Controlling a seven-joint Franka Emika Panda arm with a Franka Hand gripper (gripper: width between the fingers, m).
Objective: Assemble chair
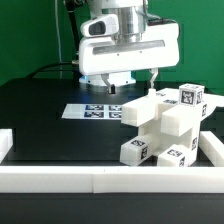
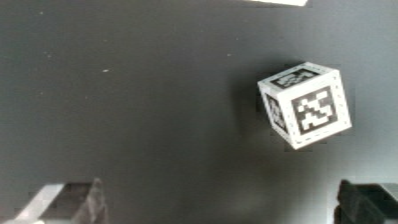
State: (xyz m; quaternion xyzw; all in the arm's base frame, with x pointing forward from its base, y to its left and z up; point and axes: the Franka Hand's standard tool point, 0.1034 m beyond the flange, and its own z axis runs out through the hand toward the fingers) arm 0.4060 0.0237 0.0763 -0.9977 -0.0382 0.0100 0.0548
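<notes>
The partly built white chair stands at the exterior view's right, a blocky stack of panels and blocks with black-and-white tags. Short white leg blocks are attached at its front. In the wrist view one white tagged block lies on the black table. My gripper hangs above the table behind the chair; in the wrist view the gripper is open and empty, with the fingertips wide apart. The block lies beyond the fingers, not between them.
The marker board lies flat on the black table. Long low white border rails run along the front and at the exterior view's right and left.
</notes>
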